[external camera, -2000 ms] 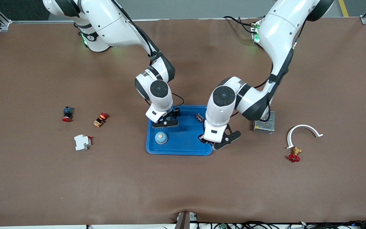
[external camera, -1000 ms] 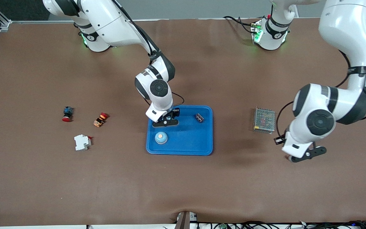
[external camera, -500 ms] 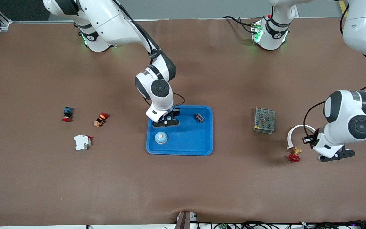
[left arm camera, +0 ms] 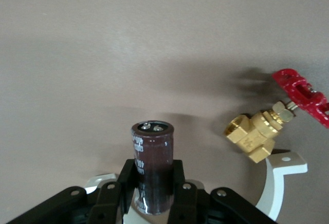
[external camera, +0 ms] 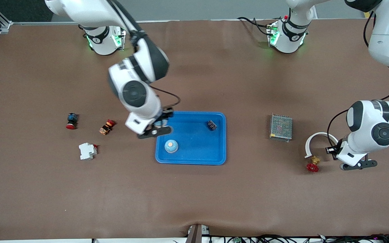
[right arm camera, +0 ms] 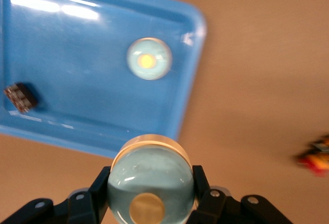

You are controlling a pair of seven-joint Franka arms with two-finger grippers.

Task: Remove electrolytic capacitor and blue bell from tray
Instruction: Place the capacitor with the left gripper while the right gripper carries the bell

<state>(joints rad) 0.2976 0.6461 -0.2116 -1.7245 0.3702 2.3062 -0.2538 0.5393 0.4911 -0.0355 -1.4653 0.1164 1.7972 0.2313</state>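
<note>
The left gripper [left arm camera: 152, 196] hangs over bare table at the left arm's end, its jaws clamped on a capacitor [left arm camera: 152, 167]: a dark glossy cylinder standing up from between the fingers, 2 metal terminals on its top face. Near it lie a brass valve [left arm camera: 257, 134] with a red handwheel and a white curved bracket [external camera: 319, 140].

The right gripper [right arm camera: 150, 203] hovers over the edge of the blue tray [external camera: 199, 157], jaws squeezing a bell [right arm camera: 150, 185], a pale blue smooth dome with a brass button. A 2nd bell [external camera: 171, 146] and a small dark block [external camera: 211, 125] sit in the tray.
</note>
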